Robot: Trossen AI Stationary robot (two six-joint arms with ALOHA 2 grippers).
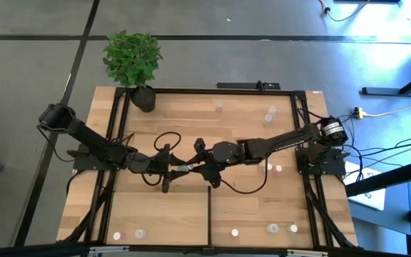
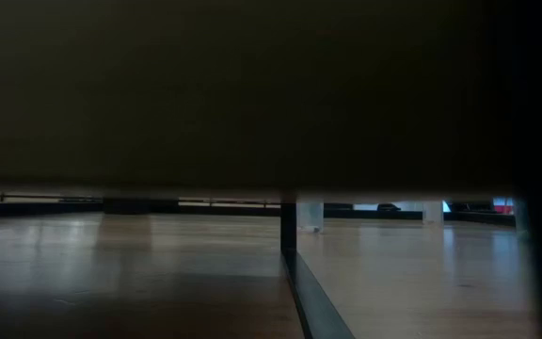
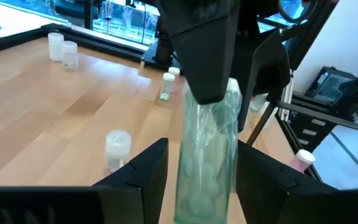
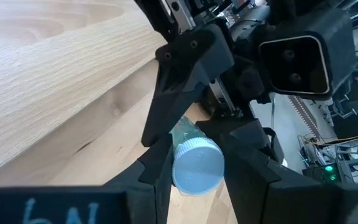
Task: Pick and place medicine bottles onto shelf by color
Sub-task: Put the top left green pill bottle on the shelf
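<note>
A clear, green-tinted medicine bottle point(image 1: 185, 168) with a white cap hangs over the middle of the shelf point(image 1: 191, 118). My left gripper point(image 3: 202, 163) comes from the table's left and my right gripper point(image 4: 194, 163) from its right, and both are shut on this bottle. Other small bottles stand on the shelf boards: three at the far side point(image 1: 220, 107) point(image 1: 270, 114), two beside the right arm point(image 1: 273, 168), and several along the near edge point(image 1: 140, 233) point(image 1: 272, 228). The low view shows neither gripper. My left gripper has the bottle's clear body point(image 3: 194, 186) between its two fingers, at the end away from the cap. The fingers come about level from the table's left and lie along the bottle. The bottle is clear of the shelf. My right gripper pinches the bottle's white cap point(image 4: 197, 167) between its two fingers. They come from the table's right, slanting slightly down, and lie along the bottle. The cap faces back toward this wrist, and the body point(image 4: 183, 132) points away toward the left gripper.
A black plant pot point(image 1: 144, 98) with a green plant stands at the shelf's far left corner. A short black divider bar point(image 1: 209, 214) runs in from the near edge. Black rails point(image 1: 212, 91) frame the boards. Cables loop on the boards under the arms point(image 1: 166, 137).
</note>
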